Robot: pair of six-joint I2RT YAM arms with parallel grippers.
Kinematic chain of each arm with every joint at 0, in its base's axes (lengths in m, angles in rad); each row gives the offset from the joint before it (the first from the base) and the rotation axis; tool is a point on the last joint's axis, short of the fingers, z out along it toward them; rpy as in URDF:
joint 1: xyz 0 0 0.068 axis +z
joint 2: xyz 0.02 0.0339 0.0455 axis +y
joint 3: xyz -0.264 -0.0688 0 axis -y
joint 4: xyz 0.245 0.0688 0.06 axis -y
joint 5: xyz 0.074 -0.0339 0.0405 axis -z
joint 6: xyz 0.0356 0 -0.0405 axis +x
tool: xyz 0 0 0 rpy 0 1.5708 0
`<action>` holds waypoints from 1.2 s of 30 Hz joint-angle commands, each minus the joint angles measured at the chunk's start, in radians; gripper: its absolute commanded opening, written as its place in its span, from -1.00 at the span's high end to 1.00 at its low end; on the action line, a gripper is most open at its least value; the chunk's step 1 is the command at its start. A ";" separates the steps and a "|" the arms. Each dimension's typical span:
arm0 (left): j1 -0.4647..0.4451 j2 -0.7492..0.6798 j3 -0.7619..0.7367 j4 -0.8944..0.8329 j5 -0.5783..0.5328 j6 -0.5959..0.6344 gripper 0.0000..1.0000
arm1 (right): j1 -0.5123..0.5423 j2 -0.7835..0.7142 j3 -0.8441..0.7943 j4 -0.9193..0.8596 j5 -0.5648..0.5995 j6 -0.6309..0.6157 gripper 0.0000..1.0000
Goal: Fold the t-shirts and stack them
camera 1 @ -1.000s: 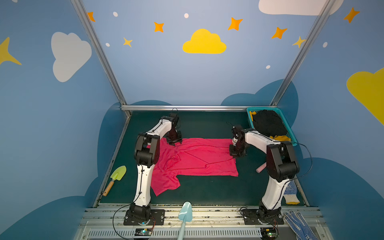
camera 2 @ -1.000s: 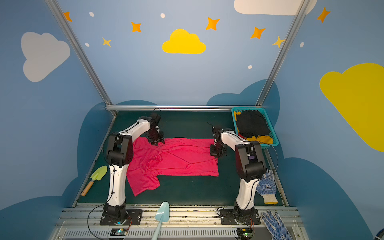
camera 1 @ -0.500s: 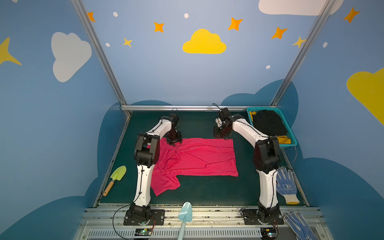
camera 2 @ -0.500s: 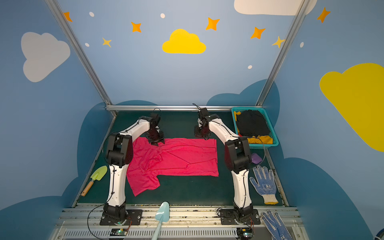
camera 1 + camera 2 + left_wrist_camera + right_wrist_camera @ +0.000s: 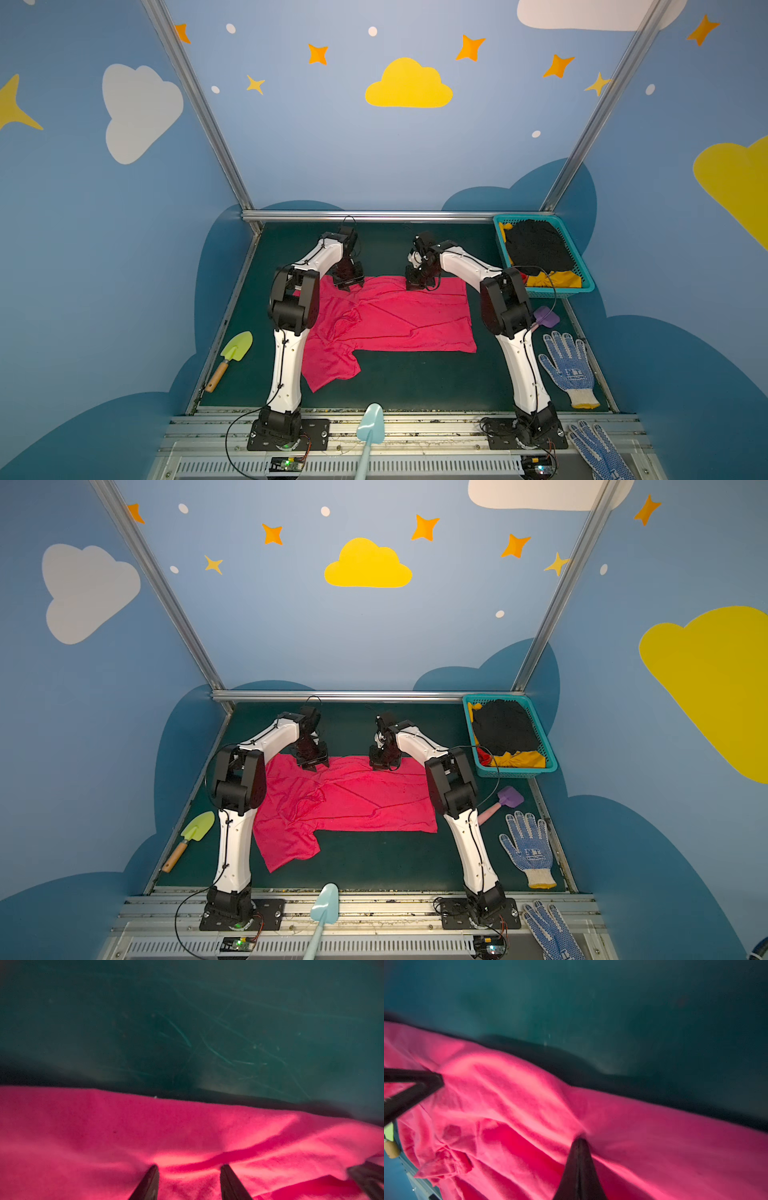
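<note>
Seeing pink t-shirt (image 5: 390, 320) lying spread mid-surface (image 5: 415, 386), sleeve trailing toward near-left corner, bunching left of centre. Not folding yet. Further back, along the shirt's far edge: keeping left gripper (image 5: 349, 284) on the far-left shoulder, fingers (image 5: 150, 1180) standing apart, tips down on cloth, not visibly pinching. Bringing right gripper (image 5: 417, 286) in from the shirt's right edge within the last second, now pressing the far edge right of centre, fingers (image 5: 579, 1163) fully closed. Shirt outline not shifting, so probably repositioning, not dragging. Likely lining up both grippers for a fold toward the near edge. Leaving black t-shirt (image 5: 536, 249) and mustard t-shirt (image 5: 559, 279) waiting in basket (image 5: 552, 293), far-right corner.
</note>
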 commanded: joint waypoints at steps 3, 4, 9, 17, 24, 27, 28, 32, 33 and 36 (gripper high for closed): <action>0.032 0.099 -0.023 0.022 -0.081 0.011 0.02 | 0.009 -0.069 -0.129 0.008 -0.011 0.012 1.00; 0.034 0.103 -0.019 0.021 -0.084 0.012 0.02 | 0.009 -0.084 -0.153 0.013 -0.009 0.012 1.00; 0.045 0.129 0.013 0.004 -0.090 0.016 0.01 | 0.009 -0.150 -0.255 0.037 -0.009 0.014 1.00; 0.058 0.151 0.052 -0.015 -0.090 0.021 0.02 | 0.009 -0.248 -0.380 0.050 0.036 0.014 1.00; 0.058 0.186 0.113 -0.040 -0.090 0.026 0.02 | 0.007 -0.295 -0.426 0.066 0.047 0.029 1.00; 0.058 0.202 0.144 -0.053 -0.090 0.030 0.02 | 0.006 -0.329 -0.446 0.067 0.063 0.032 0.96; 0.058 0.207 0.153 -0.057 -0.093 0.031 0.02 | 0.006 -0.342 -0.453 0.066 0.066 0.033 0.95; 0.060 0.224 0.189 -0.066 -0.100 0.035 0.02 | 0.003 -0.388 -0.483 0.066 0.067 0.034 0.89; 0.060 0.229 0.199 -0.070 -0.100 0.035 0.02 | 0.002 -0.397 -0.492 0.066 0.068 0.034 0.88; 0.064 0.242 0.245 -0.092 -0.102 0.037 0.02 | -0.003 -0.415 -0.521 0.068 0.069 0.033 0.87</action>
